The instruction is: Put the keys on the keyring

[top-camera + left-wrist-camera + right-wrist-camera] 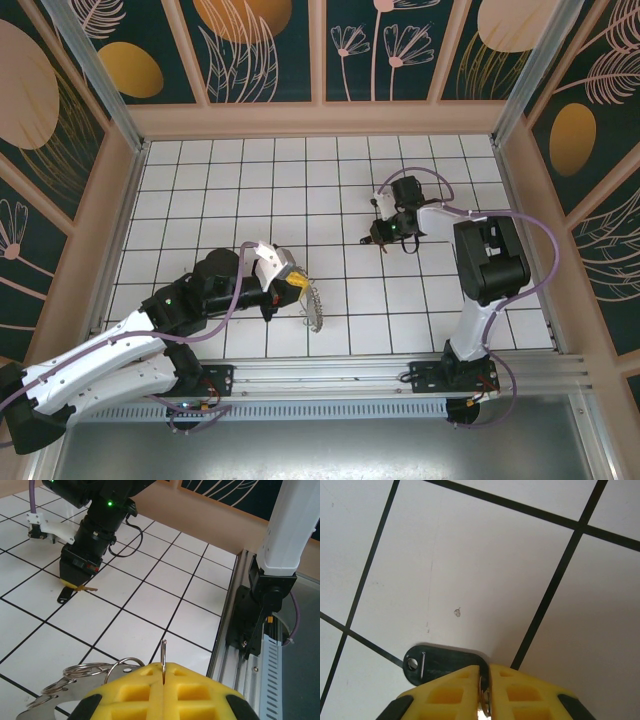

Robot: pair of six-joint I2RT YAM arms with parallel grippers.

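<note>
Near edge, front: both arm bases sit on the metal rail (330, 375) at the edge of the white tiled table (200, 180).
L gripper (164, 666): yellow pads pressed tight together, with a thin wire loop of the keyring (95, 671) clamped in the seam and standing upright above the tips.
Keyring posn: silvery rings bunch just left of the pads. Seen from above, it's at the L gripper's tips, approx mid-table, front half.
R gripper (484, 674): tips down on a tile, pads nearly together w/ a hairline slit – a metal bit of the keys (440, 664) sits in it, not yet gripped.
Keys posn: black tag (63, 596) flat on the tile, touching the R gripper's tips, further back than the keyring and well apart from it.
</note>
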